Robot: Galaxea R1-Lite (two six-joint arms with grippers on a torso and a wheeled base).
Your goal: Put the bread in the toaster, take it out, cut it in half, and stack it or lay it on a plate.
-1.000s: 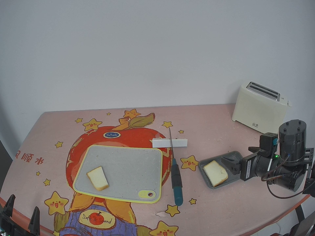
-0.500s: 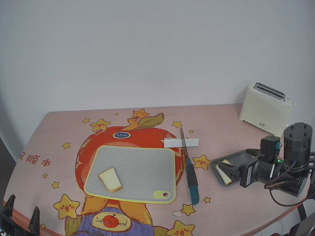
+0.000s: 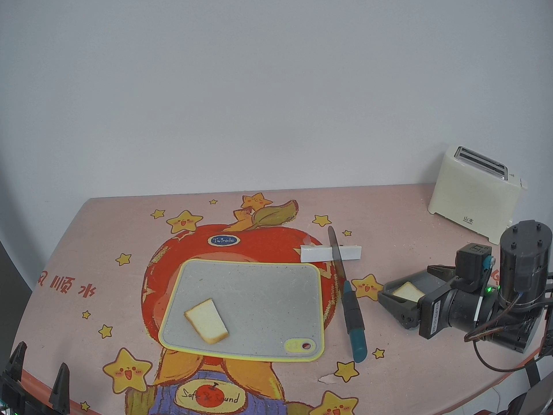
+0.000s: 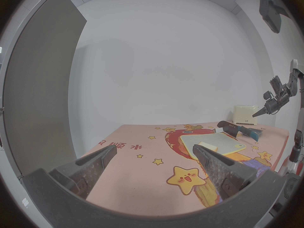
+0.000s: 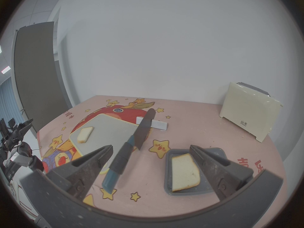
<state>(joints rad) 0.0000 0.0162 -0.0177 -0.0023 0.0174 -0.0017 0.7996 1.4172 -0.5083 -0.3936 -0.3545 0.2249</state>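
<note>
Over on the right side of the table, the right gripper is hanging just above the plate, jaws spread wide and holding nothing. The first half of the bread is lying flat inside the plate's rim, so that placement is looking done. The second half is sitting on the near left part of the cutting board, well apart from the plate, and by my reading it is the one to fetch now. The left gripper is waiting at the near left edge, jaws wide and empty too.

Doing this well is going to mean coming down flat over the wedge, pinching its crust edges gently and lifting straight up. That pale crumb is looking soft and spongy, and a hard squeeze is likely to dent it. Setting it squarely on its partner, or beside it, is calling for a low release inside the raised rim.

The plate is showing as a shallow dark grey tray with rounded corners. The board is speckled grey with a yellow border and a tab with a hole. Between board and plate the knife is lying with its teal handle near and its long blade propped on a white rest. At the far right the toaster is standing cream and smooth, its slots open.
</note>
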